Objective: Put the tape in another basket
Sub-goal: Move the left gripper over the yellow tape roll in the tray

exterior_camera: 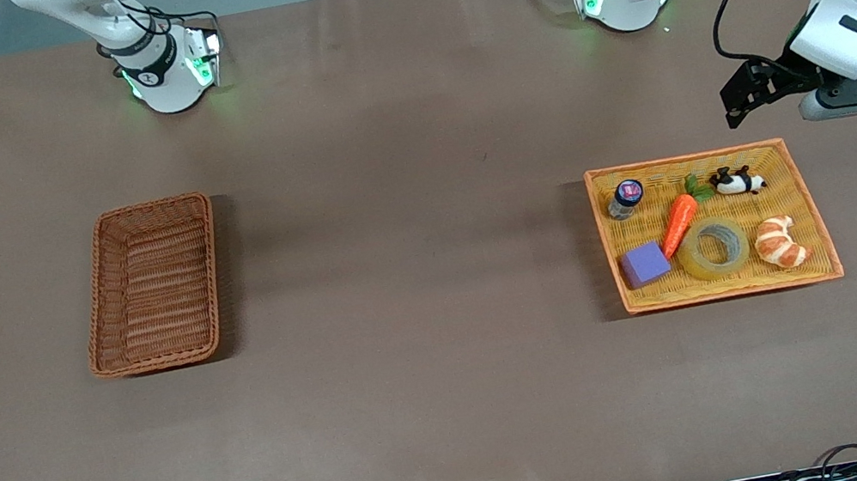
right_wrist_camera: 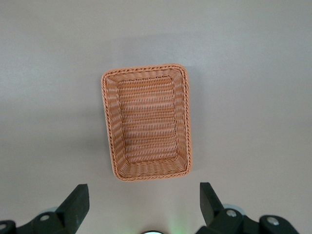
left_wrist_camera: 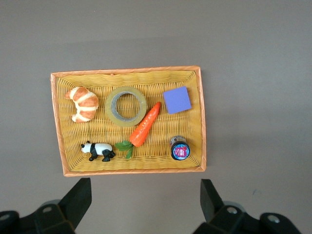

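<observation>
Brown tabletop [exterior_camera: 403, 192] carries my tray [exterior_camera: 811, 211]; tape [exterior_camera: 714, 248] lies flat inside, between carrot [exterior_camera: 679, 223] and croissant [exterior_camera: 779, 242]. Left end effector [left_wrist_camera: 146, 204] hangs open above; right end effector [right_wrist_camera: 144, 204] open over basket [exterior_camera: 153, 284]. Tape looks light, stiff: pinch its wall.

A yellow-orange tray [exterior_camera: 820, 227] is sitting on the brown table [exterior_camera: 417, 277], toward the left arm's end. A croissant [exterior_camera: 779, 242], a purple block [exterior_camera: 645, 263], a carrot [exterior_camera: 680, 222], a toy panda [exterior_camera: 737, 181] and a small jar [exterior_camera: 626, 198] are lying in it. The jar and panda are resting farther from the front camera than the block and croissant; the carrot is lying diagonally between them.
</observation>
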Available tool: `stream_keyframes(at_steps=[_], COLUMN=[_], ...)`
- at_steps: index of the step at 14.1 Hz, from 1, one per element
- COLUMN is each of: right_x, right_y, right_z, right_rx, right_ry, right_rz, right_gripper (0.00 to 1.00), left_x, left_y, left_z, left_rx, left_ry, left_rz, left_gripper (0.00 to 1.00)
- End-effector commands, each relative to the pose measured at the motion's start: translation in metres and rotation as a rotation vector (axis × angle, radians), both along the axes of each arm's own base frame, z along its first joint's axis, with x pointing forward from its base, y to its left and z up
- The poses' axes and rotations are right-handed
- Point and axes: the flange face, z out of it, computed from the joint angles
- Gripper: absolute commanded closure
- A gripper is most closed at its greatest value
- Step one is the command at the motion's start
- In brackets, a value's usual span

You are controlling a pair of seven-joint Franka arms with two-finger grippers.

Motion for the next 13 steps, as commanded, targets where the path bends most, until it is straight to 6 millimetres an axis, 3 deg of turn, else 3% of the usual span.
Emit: stream_keyframes(at_steps=[1,6,9,13], right_x=[-0.002,-0.002,-0.001,-0.001], right_y=[0.000,0.000,0.000,0.000], right_z=[0.000,0.000,-0.001,-0.001], right_rx=[0.012,0.012,0.012,0.012], right_ry=[-0.005,-0.005,-0.004,-0.004], right_rz=[0.010,0.010,0.010,0.010], right_gripper=[0.00,0.00,0.00,0.00], left_x=[-0.005,0.001,0.008,0.036], left_y=[0.000,0.004,0.020,0.058], left_z=[0.003,-0.002,-0.010,-0.068], left_rx=[0.007,0.008,0.006,0.020], left_ry=[-0.004,0.005,0.020,0.100], left_rz=[-0.005,-0.016,0.007,0.018], left_gripper=[0.01,0.01,0.01,0.05])
